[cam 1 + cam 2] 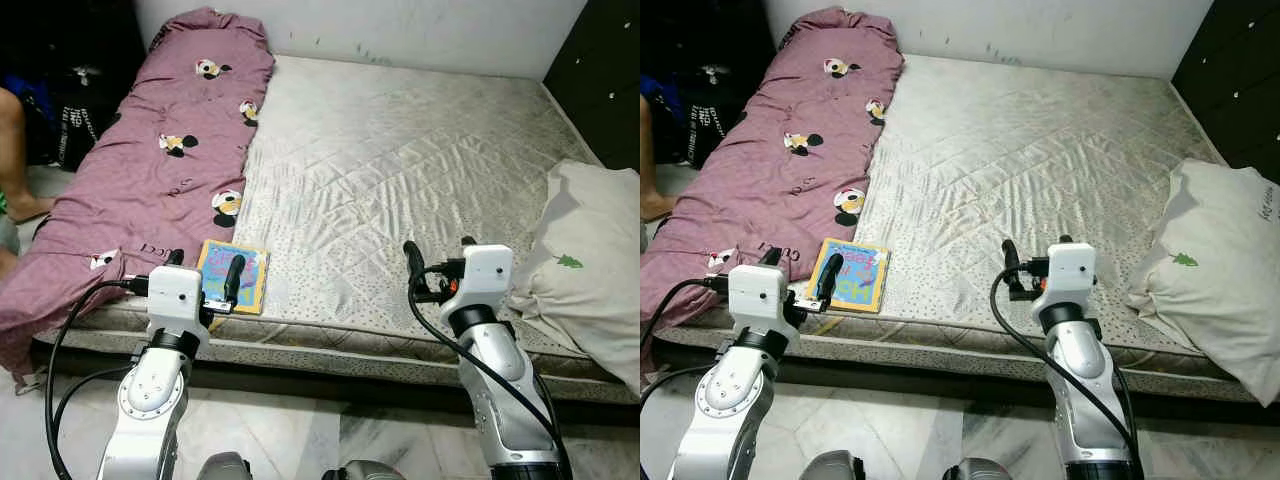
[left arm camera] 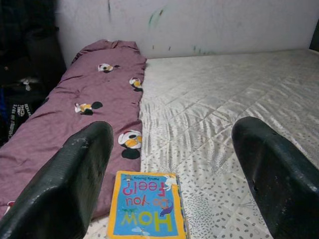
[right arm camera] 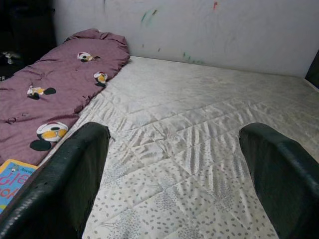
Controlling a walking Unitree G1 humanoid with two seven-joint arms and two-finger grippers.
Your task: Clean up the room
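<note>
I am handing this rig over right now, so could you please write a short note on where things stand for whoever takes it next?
Left tool: open, holding nothing, raised at the mattress edge just over the children's book.
Right tool: open, holding nothing, over bare mattress near its front edge.
Book lies flat at the front edge beside the purple blanket, which lies along the robot's left side of the mattress. White pillow sits at the right edge.
Done: nothing picked up.
Left: probably take the book first, then tidy blanket and pillow.

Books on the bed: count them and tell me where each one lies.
1. The book lies flat at the near edge of the mattress, beside the purple blanket, just ahead of the left hand. Others could be hidden under the blanket.
</note>
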